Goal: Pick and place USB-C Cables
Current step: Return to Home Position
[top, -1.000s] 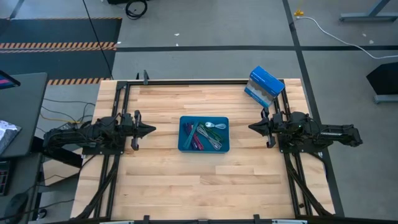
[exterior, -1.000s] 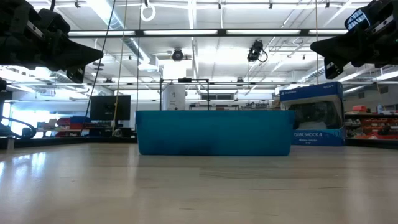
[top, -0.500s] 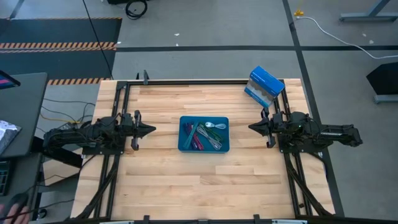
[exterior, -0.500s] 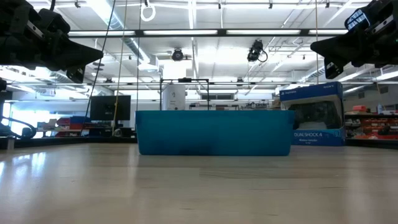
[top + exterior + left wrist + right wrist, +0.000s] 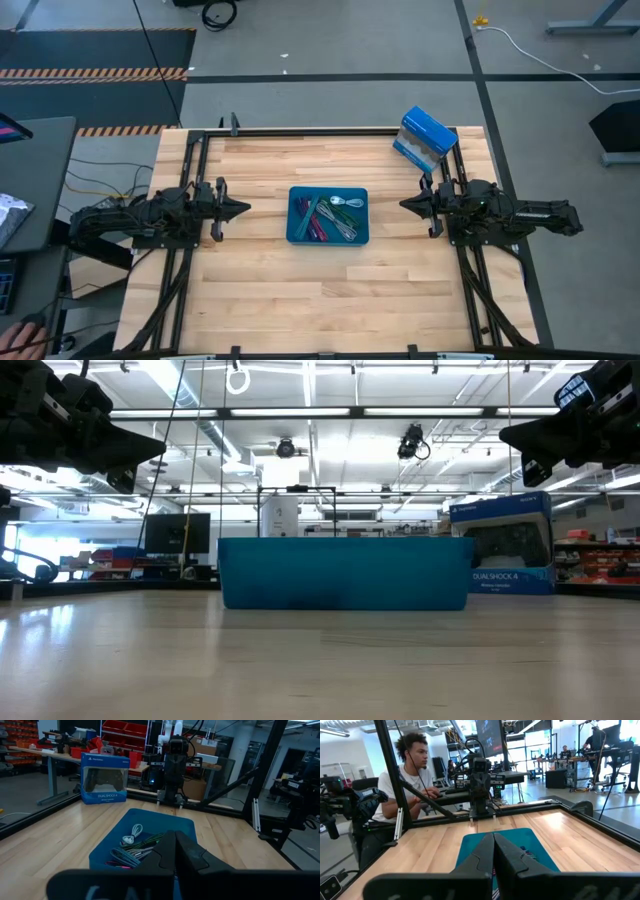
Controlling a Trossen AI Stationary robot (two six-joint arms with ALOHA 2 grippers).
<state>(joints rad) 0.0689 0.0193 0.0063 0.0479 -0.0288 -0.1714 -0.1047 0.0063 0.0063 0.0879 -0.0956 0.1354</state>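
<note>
Several USB-C cable bundles [image 5: 331, 217] lie inside the blue tray [image 5: 295, 229] at the middle of the table: a pale one [image 5: 131, 834], green, teal and magenta ones among them. My left gripper [image 5: 244, 209] hovers shut above the table, left of the tray, pointing at it. My right gripper [image 5: 405, 205] hovers shut to the tray's right, pointing at it. In the low view the tray's wall [image 5: 344, 572] hides the cables, and both grippers [image 5: 150, 455] [image 5: 510, 433] stand high above the table top.
A blue-and-white box [image 5: 425, 140] sits at the table's far right corner, behind my right arm. A black frame rail [image 5: 320, 131] runs along the table's edges. A person [image 5: 412, 775] sits beyond the table's left side. Bare wood lies near and far of the tray.
</note>
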